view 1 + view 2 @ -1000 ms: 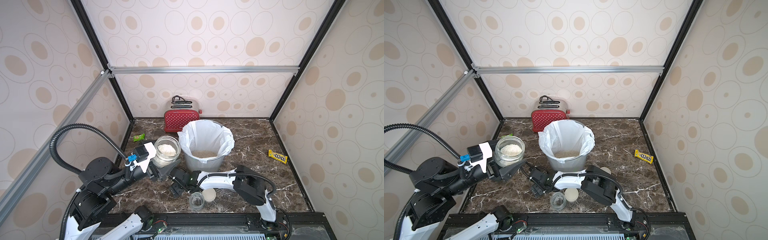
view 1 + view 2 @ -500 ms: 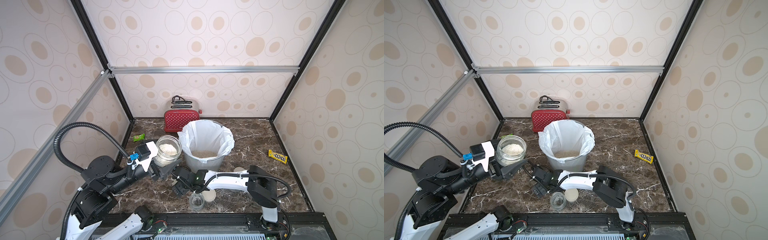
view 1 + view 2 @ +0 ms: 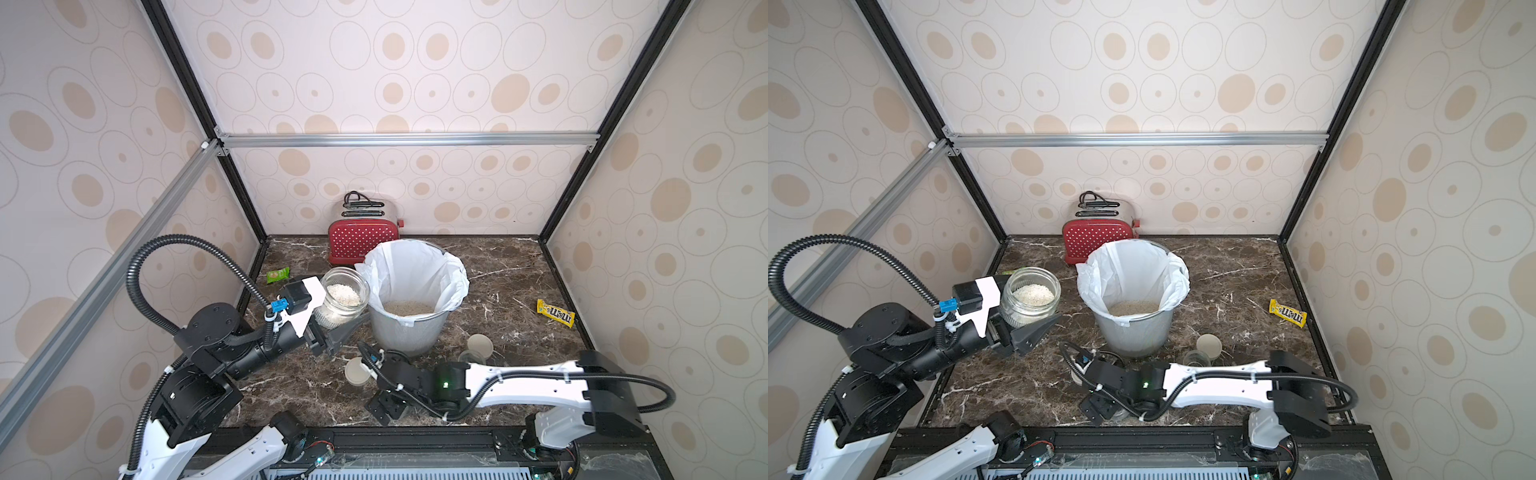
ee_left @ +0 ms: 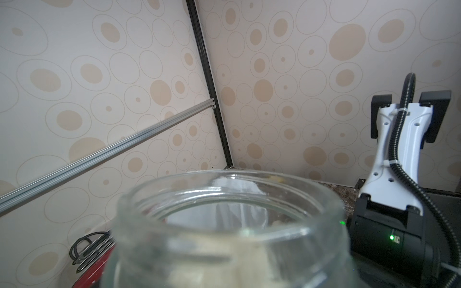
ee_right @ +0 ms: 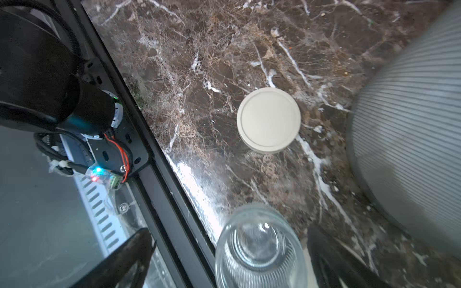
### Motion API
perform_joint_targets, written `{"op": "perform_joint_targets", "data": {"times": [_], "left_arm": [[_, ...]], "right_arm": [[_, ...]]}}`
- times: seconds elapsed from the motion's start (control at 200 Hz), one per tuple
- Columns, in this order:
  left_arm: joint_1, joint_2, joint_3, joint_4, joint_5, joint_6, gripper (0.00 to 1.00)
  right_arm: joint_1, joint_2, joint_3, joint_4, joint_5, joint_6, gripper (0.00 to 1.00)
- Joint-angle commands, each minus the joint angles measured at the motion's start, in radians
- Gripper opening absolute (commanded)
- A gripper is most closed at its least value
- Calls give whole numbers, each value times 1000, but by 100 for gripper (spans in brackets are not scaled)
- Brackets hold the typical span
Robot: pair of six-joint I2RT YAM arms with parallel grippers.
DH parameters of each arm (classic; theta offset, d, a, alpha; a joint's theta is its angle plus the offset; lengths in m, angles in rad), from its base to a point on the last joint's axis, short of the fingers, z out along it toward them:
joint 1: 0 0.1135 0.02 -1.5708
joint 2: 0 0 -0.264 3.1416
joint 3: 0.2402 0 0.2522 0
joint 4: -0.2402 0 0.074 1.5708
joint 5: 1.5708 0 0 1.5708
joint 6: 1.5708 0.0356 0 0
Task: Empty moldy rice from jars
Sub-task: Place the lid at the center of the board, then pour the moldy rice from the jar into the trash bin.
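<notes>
My left gripper is shut on an open glass jar and holds it upright in the air just left of the bin. Moldy rice fills the jar's lower part, and more rice lies in the bin's white liner. In the left wrist view the jar fills the foreground. My right gripper is open, low at the table's front edge. An empty jar stands between its spread fingers, untouched. A cream lid lies flat close by, and it shows in a top view as the lid.
Another empty jar and its lid sit right of the bin's base. A red toaster stands at the back wall, a green packet at the left wall, a yellow candy bag at the right. The right arm lies across the front.
My right gripper has drawn back from beside the left gripper toward the front edge, over the empty jar, uncovering a lid on the table. The left gripper's jar has barely moved.
</notes>
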Motion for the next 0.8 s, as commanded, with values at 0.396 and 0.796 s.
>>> {"op": "perform_joint_targets", "data": {"times": [0.396,0.796], "left_arm": [[0,153,130,-8,-11,115,46],[83,427,234,-74,-1,243,49]], "right_arm": [[-6,-420,166,-257,180,-192,99],[-569,-419,475,-303,-258,-453,96]]}}
